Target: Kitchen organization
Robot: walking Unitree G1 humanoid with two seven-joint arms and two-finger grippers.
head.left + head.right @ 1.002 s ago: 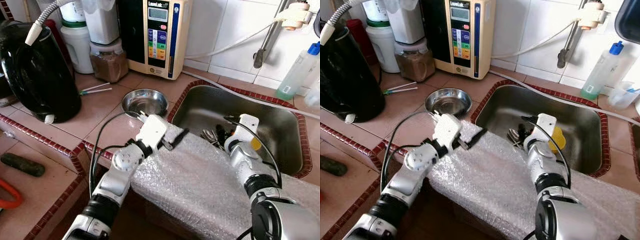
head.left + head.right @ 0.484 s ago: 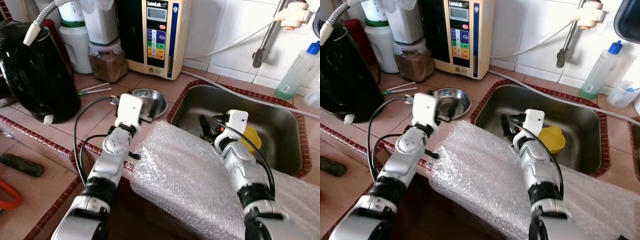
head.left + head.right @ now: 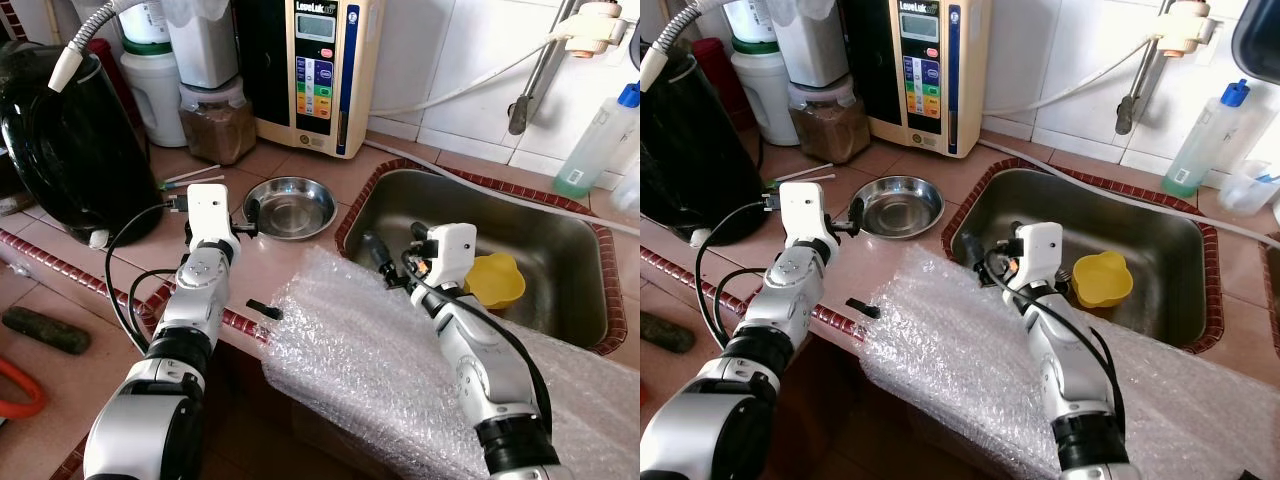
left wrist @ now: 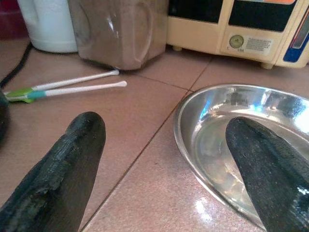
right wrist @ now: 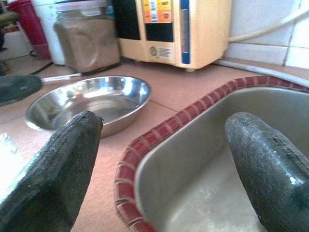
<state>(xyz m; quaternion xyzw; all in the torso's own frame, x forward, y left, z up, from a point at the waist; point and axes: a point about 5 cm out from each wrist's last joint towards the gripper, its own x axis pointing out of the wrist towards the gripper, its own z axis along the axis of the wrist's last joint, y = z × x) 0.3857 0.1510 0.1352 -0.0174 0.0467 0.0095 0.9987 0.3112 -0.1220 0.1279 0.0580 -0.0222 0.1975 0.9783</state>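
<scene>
A shallow steel bowl (image 3: 290,207) sits on the tiled counter, left of the sink (image 3: 560,235). My left gripper (image 3: 250,215) is open just left of the bowl, low over the tiles. In the left wrist view its fingers (image 4: 72,159) straddle the bowl's near rim (image 4: 193,145) without touching it. My right gripper (image 3: 382,258) is open over the sink's left edge, holding nothing. The right wrist view has the bowl (image 5: 91,101) beyond the red tile rim. A yellow cup (image 3: 495,280) lies in the sink.
A bubble-wrap sheet (image 3: 400,370) covers the counter's front edge under the right arm. A black kettle (image 3: 75,140), a jar of brown powder (image 3: 215,120), a water ioniser (image 3: 315,70) and two thin sticks (image 3: 195,178) stand behind the bowl. A spray bottle (image 3: 595,140) is at the far right.
The right gripper rose. The left gripper swung left to the bowl's left side. The right gripper moved left to the sink's left edge, uncovering the yellow cup.
</scene>
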